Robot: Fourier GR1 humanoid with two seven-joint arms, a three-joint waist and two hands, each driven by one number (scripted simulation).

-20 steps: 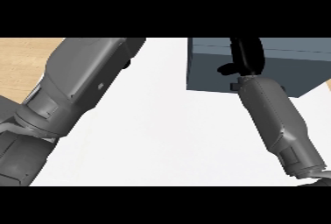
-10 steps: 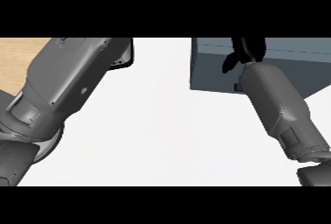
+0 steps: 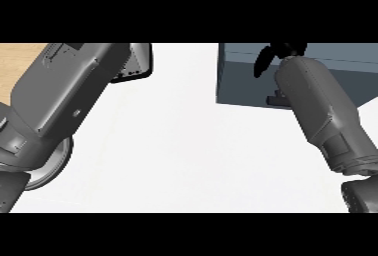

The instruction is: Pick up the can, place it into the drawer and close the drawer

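Where the drawer (image 3: pixel 244 75) occupies the upper right, the right hand (image 3: pixel 267 57) hangs over it; whether open or closed cannot be told, nor the can's location. Left hand (image 3: pixel 136 62), upper left: likewise. Central counter (image 3: pixel 192 160) is bare.

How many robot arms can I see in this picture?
2. The left forearm comes in along the left side. The right forearm runs up the right side, with its end in front of the dark grey drawer box. No third arm shows.
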